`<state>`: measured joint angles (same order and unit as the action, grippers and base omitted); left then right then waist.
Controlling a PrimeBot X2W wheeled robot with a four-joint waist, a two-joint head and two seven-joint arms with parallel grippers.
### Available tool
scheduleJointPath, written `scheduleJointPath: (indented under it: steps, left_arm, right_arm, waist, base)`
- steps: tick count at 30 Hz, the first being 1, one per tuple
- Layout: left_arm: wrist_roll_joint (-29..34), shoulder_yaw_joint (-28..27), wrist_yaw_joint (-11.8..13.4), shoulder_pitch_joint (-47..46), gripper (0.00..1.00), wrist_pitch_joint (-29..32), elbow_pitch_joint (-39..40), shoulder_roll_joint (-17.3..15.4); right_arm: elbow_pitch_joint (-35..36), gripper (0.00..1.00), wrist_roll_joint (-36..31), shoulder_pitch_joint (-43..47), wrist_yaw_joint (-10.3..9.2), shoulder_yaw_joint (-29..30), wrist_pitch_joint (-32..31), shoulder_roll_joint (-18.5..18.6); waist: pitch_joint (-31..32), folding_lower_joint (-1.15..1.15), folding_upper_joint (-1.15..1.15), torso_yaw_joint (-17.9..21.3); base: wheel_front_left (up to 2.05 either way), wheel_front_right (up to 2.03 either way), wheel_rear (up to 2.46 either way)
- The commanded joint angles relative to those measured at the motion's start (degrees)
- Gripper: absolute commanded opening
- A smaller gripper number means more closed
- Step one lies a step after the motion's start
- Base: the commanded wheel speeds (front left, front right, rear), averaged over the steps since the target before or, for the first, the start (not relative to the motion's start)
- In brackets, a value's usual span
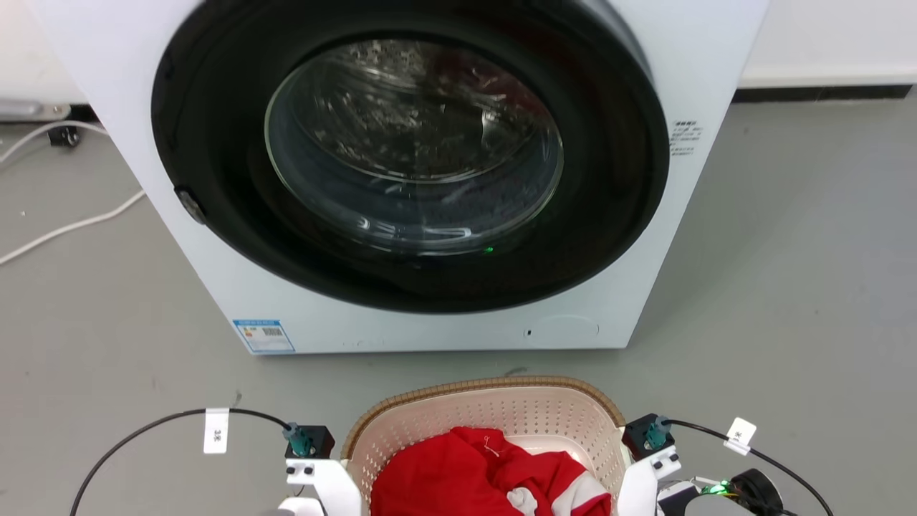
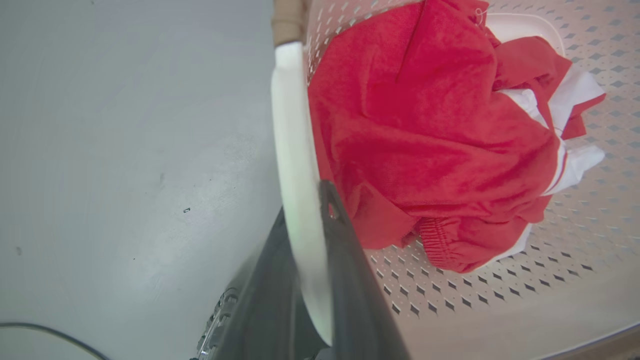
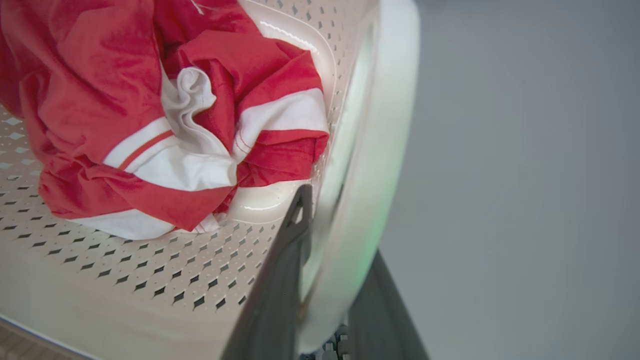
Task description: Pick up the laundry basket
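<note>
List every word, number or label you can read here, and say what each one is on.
"3米", as far as it can be read: small white tag on the left black cable.
Blurred character, unreadable: small white tag on the right black cable.
Too small to read: blue-bordered sticker on the white front-loading washing machine.
Too small to read: grey print block on the same machine.

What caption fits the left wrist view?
The left gripper closed on the laundry basket's white handle, red-and-white clothing inside.
</note>
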<state>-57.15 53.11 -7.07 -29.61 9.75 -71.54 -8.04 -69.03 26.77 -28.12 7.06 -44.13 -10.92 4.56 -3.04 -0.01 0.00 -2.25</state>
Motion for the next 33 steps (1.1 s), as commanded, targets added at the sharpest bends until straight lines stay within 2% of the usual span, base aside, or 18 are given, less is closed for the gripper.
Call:
scheduleJointPath:
  steps: [1,11,23,33]
  left_arm:
    - [-0.29,0.16,-0.65,-1.18,0.0,0.31,1.15,0.73]
    - [-2.04,2.36,-0.59,-3.53,0.0,6.67,3.54,-2.15]
    - [-4.18,5.12,-0.6,-6.09,0.0,13.32,4.93,-2.86]
    - [-5.58,6.82,-0.6,-7.11,0.0,15.27,4.6,-3.12]
  right_arm:
    - [0.95,0.0,0.71,-0.36,0.78,-1.18,-0.42,-0.92]
    - [3.99,0.0,10.46,-1.42,0.78,-7.59,-6.36,1.44]
    - [4.67,0.0,19.0,-3.04,0.78,-14.19,-10.32,2.48]
    - [4.1,0.0,23.88,-4.26,0.78,-18.08,-11.43,2.26]
  waist:
    - [1.07,0.01,0.0,0.15]
    - [3.29,0.01,0.0,0.58]
    - [4.9,0.01,0.0,0.9]
    - [6.1,0.01,0.0,1.06]
  base:
    - [0.0,0.0,0.0]
    - [0.0,0.0,0.0]
    - [0.0,0.0,0.0]
    - [0.0,0.0,0.0]
